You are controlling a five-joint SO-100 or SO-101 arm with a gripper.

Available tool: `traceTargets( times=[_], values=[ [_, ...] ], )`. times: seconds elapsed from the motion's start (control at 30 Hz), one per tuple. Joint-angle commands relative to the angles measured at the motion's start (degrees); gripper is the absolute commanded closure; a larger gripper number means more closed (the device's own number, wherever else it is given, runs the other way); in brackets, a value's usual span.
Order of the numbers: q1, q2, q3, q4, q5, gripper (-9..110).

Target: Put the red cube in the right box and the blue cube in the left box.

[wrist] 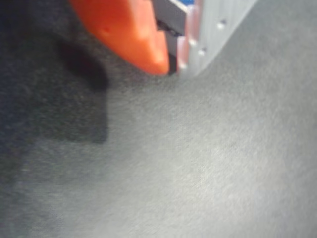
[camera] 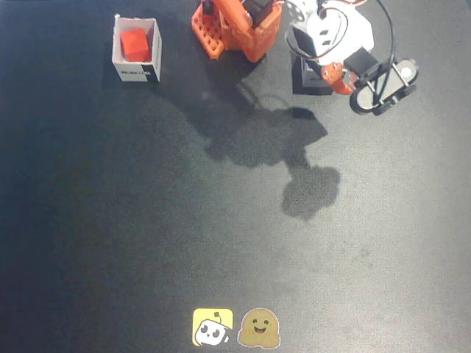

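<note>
Small plain red-orange cube [camera: 135, 45] sits inside white open-top cardboard box [camera: 154, 51], far left of fixed view. Claw [wrist: 173, 62] clenched, tips nearly touching.

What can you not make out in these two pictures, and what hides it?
- Blue cube: wrist view, perhaps the blurred blue sliver cut off by the top edge; unseen in the fixed view.
- Second box: fixed view, only partly visible; the arm covers the rest.
- Label on the box: fixed view, too small to read.
- Gripper: wrist view, blurred and cut off; open or shut unclear.
</note>
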Motion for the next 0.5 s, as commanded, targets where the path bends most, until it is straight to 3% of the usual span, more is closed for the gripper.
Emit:
traceTargets(
  times=[0.0, 0.17, 0.47],
  values=[
    [4.57, 1.93, -4.13, 1.85, 1.23, 101],
    [13.80, 5.98, -1.85, 5.36, 1.93, 101],
    [33.93, 9.40, -0.53, 9.14, -6.06, 101]
  ],
)
